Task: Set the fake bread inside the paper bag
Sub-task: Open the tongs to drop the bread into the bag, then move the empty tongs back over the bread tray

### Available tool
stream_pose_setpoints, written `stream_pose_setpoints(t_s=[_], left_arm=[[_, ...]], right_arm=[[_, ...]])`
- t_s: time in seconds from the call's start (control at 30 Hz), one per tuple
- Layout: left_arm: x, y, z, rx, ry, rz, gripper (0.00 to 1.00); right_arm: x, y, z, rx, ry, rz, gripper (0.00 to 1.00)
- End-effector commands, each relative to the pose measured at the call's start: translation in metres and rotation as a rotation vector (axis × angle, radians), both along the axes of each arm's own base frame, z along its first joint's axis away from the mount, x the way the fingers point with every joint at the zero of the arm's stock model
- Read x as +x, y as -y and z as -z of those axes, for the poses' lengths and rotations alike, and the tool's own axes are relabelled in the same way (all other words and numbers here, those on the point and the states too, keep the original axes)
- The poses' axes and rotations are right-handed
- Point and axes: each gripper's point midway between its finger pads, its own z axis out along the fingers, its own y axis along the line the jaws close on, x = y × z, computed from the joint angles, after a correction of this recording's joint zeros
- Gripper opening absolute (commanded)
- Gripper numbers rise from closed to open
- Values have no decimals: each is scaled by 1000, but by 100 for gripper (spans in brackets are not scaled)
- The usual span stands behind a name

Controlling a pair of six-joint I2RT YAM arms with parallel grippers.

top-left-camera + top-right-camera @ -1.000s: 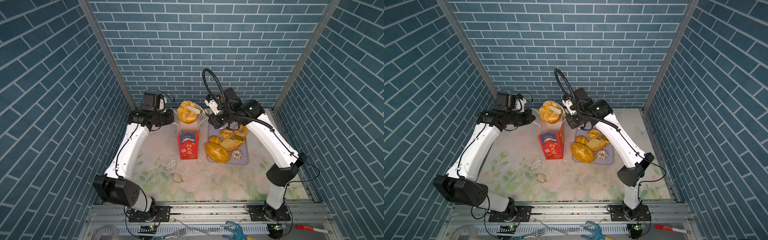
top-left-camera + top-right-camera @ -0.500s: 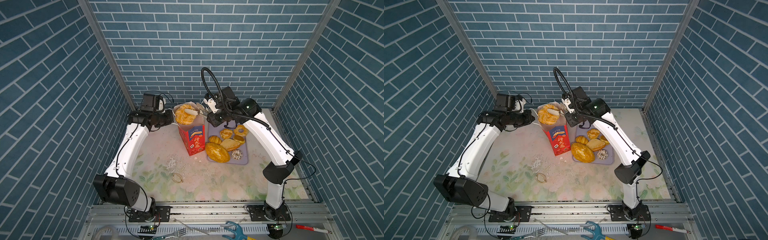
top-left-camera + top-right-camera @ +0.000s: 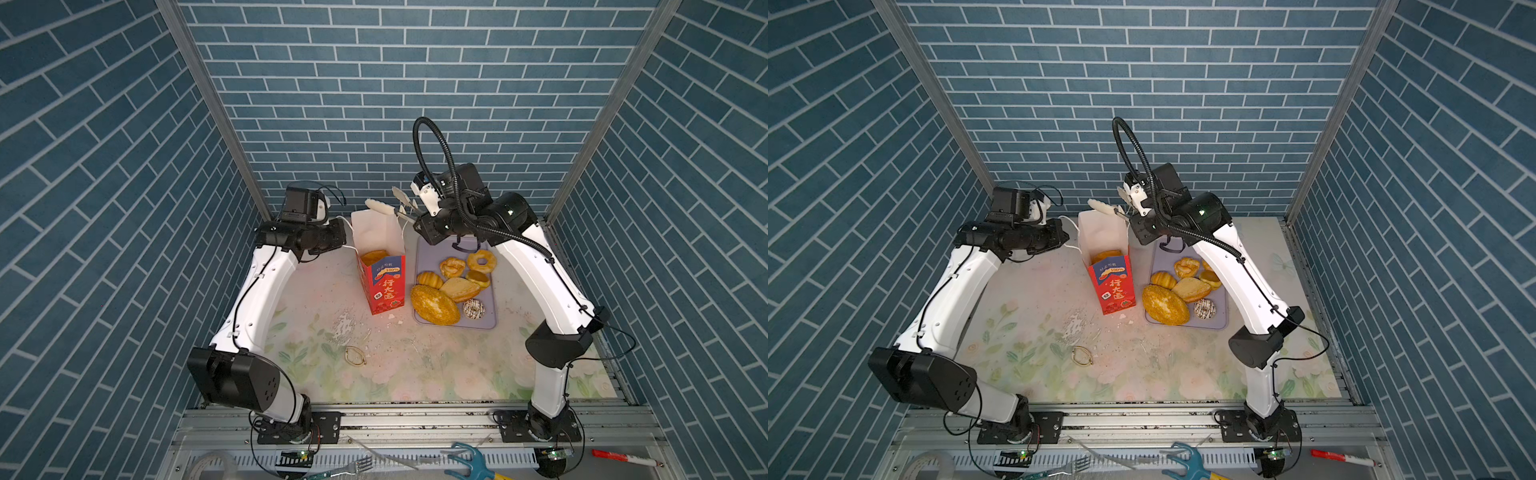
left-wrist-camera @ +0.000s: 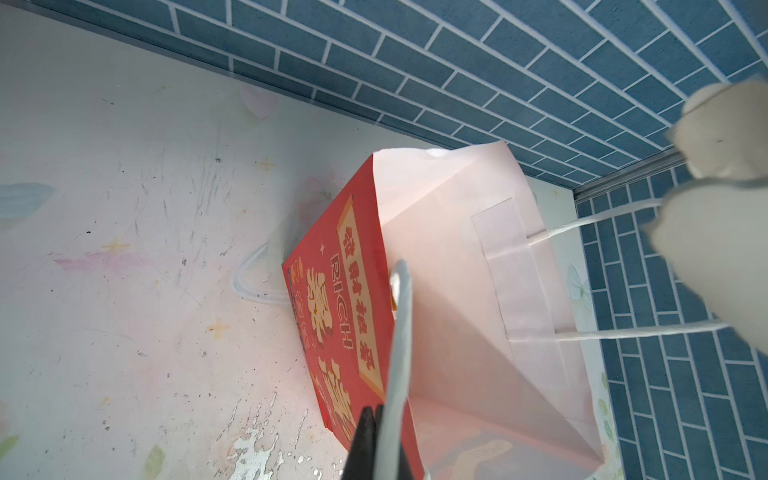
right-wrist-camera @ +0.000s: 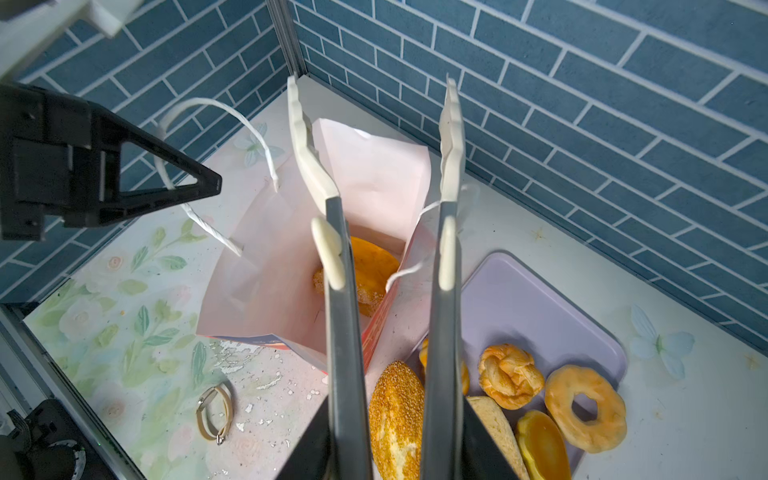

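The red paper bag (image 3: 383, 286) (image 3: 1113, 289) stands upright mid-table, mouth open. One golden bun (image 3: 374, 257) (image 5: 372, 266) lies inside it. My left gripper (image 3: 343, 235) (image 4: 372, 411) is shut on the bag's white cord handle (image 4: 401, 316). My right gripper (image 3: 390, 201) (image 5: 372, 95) hovers over the bag's mouth, its long white-tipped fingers apart and empty. More fake bread sits on the lilac tray (image 3: 491, 321): a seeded loaf (image 3: 434, 304) (image 5: 397, 415), a twist bun (image 5: 510, 376), a ring doughnut (image 3: 481, 260) and a drizzled doughnut (image 3: 473, 309).
The tray (image 5: 519, 303) lies right of the bag, almost touching it. A small gold clasp (image 3: 354, 356) and white flakes lie on the floral mat in front of the bag. The brick back wall rises close behind both grippers. Tools lie on the front rail.
The bun held by the right gripper above the bag has dropped inside, and those fingers have opened. The bag has turned a little and still stands upright.
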Motion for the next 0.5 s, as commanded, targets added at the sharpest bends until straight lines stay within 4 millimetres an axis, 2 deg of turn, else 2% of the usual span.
stream_pose_setpoints(t_s=[0.0, 0.1, 0.17, 0.27, 0.47], left_arm=[[4, -1, -5, 5, 14, 5, 0], [4, -3, -5, 16, 19, 5, 0], [5, -4, -6, 18, 20, 6, 0], [5, -4, -6, 19, 20, 8, 0], [4, -5, -13, 26, 37, 13, 0]], right_arm=[[7, 14, -42, 104, 79, 46, 41], [13, 38, -52, 165, 49, 109, 41], [18, 58, -51, 154, 39, 161, 41], [21, 90, -38, 99, 1, 239, 41], [19, 159, 7, -24, -124, 414, 41]])
